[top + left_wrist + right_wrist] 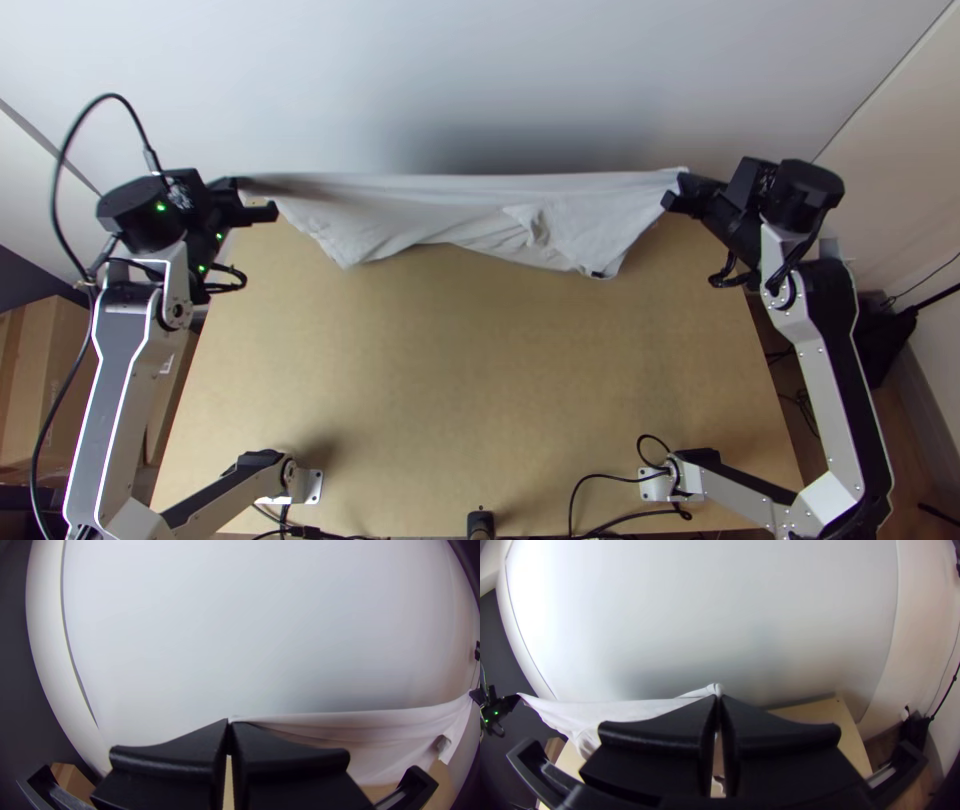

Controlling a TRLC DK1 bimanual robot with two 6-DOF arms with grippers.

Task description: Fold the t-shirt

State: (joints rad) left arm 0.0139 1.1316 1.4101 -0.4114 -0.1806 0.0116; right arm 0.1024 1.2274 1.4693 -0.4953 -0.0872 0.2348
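My left gripper (262, 200) is shut on one end of the white t-shirt (470, 215) at the table's far left. My right gripper (678, 190) is shut on the other end at the far right. Between them the cloth is stretched with a straight upper edge, its lower part hanging in uneven folds. In the left wrist view the left gripper (230, 726) pinches a corner of the shirt (380, 732). The right wrist view has cloth (625, 710) running from the closed tips of the right gripper (718, 701) across to the left arm's gripper.
The wooden table (480, 370) lies below and nearer than the shirt. A pale wall (500, 80) rises behind its far edge. Black cables (610, 500) lie near the front edge, and a cardboard box (40, 380) stands left of the table.
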